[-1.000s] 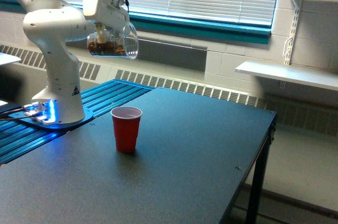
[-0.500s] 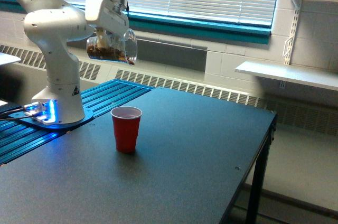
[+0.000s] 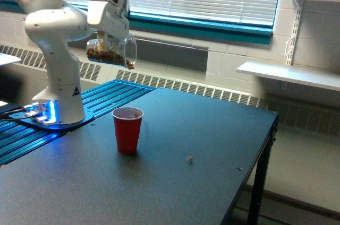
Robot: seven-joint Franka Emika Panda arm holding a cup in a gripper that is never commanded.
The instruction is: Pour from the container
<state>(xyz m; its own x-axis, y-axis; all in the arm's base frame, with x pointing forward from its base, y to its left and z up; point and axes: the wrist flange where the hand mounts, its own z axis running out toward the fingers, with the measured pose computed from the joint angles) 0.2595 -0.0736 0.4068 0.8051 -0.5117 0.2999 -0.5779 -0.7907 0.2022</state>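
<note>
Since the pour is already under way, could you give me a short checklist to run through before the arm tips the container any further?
1. Grip: the gripper is shut on the clear container: ok.
2. Contents: brown pieces lie in the tilted container, at its mouth: ok.
3. Receiver: the red cup stands upright on the table, mouth open: ok.
4. Alignment: whether the container's mouth is straight above the red cup: cannot tell from one view.
5. Spillage: a small piece lies on the table to the exterior view's right of the red cup: not ok.
</note>
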